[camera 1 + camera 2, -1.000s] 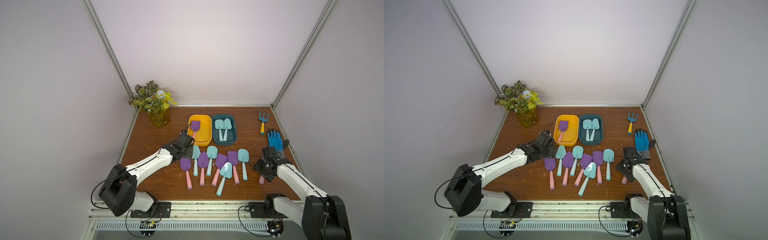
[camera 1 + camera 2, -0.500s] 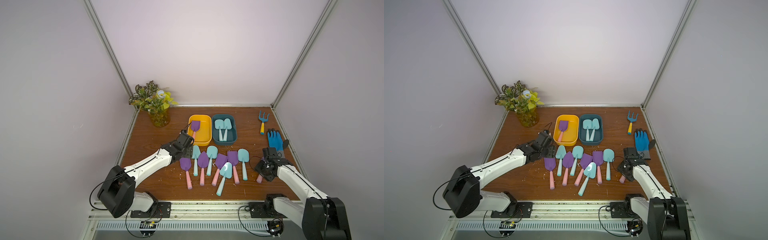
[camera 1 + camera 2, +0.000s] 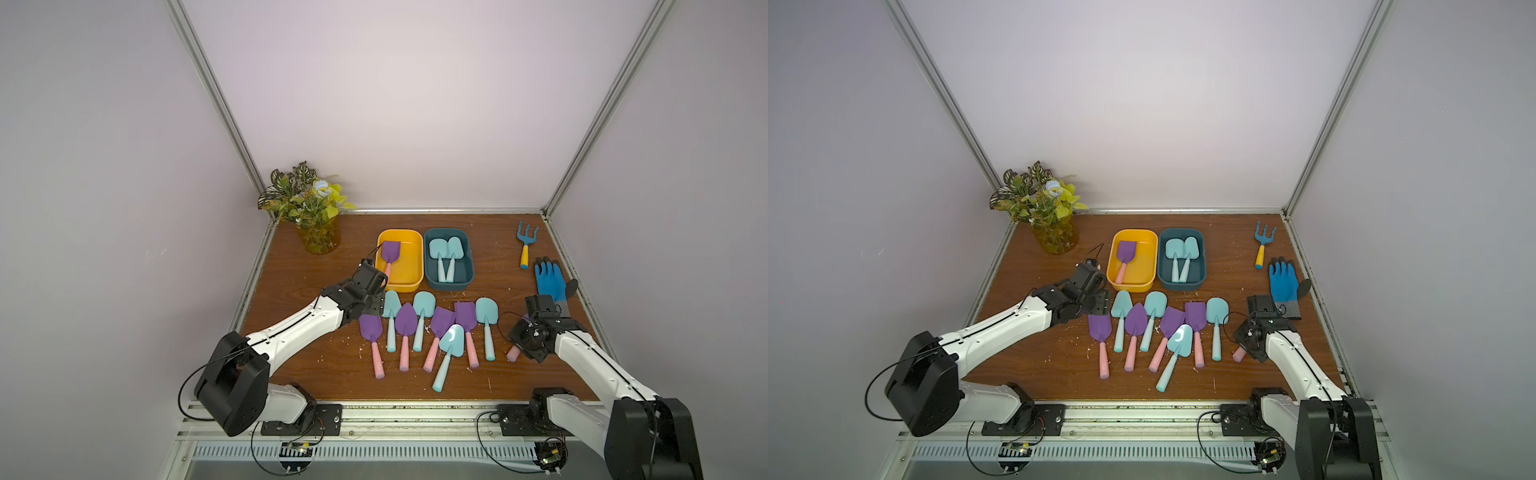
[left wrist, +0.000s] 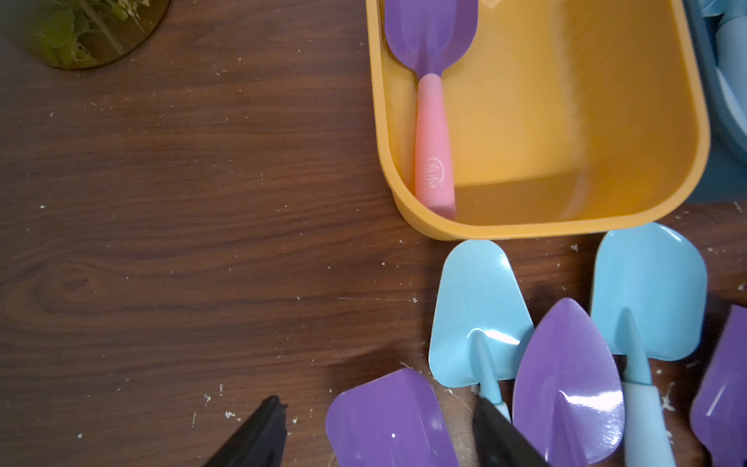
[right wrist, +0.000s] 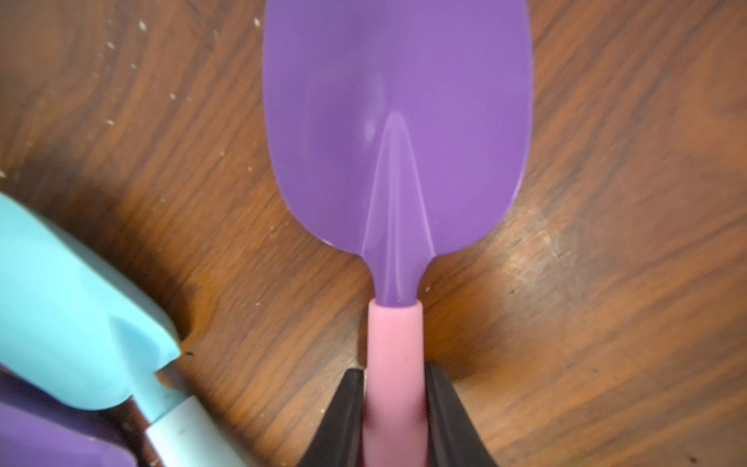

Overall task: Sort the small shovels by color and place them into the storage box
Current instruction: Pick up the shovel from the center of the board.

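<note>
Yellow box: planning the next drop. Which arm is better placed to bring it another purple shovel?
Likely right: right tool is shut on a purple shovel by its pink handle; left tool, nearer the yellow box, is open and empty.

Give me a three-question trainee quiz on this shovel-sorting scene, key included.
1. True or false: the right gripper is shut on a purple shovel.
2. How many light-blue shovels lie in the teal box? A one, B two, C four.
3. Fill in: the lone shovel in the yellow box has a ___ blade.
Key: 1 true; 2 B; 3 purple.
</note>
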Tool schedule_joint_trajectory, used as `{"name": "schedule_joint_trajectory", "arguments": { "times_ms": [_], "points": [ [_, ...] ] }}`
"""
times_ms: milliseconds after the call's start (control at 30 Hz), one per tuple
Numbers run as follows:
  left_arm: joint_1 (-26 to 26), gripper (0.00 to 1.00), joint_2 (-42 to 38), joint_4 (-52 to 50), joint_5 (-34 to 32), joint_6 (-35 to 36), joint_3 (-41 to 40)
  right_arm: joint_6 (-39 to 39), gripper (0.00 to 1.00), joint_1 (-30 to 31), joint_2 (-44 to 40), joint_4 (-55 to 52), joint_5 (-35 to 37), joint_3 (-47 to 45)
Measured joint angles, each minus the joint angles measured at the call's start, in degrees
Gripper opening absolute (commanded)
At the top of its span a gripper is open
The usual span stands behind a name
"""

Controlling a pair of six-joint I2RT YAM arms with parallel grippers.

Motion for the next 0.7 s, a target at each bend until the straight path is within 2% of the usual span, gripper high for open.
{"name": "schedule_joint_trajectory", "arguments": {
  "times_ms": [200, 267, 467, 700],
  "points": [
    [0.02, 0.75, -0.74, -2.32, -1.46, -0.07, 2.51, -2.29, 0.03, 0.0, -2.45, -2.34, 0.35, 3.19],
    [0.04, 0.75, -1.01, -3.13, -1.77, -0.26, 2.99, -3.67, 0.01, 0.0, -3.45, -3.17, 0.85, 5.51],
    [0.07, 0.74, -1.29, -5.6, -2.34, -1.4, 4.37, -9.25, 0.0, 0.0, -3.26, -6.25, 0.76, 13.81],
    [0.07, 0.74, -2.54, -7.65, -2.75, -3.28, 4.57, -14.58, 0.0, 1.6, 1.7, -9.66, -2.08, 26.03]
  ]
}}
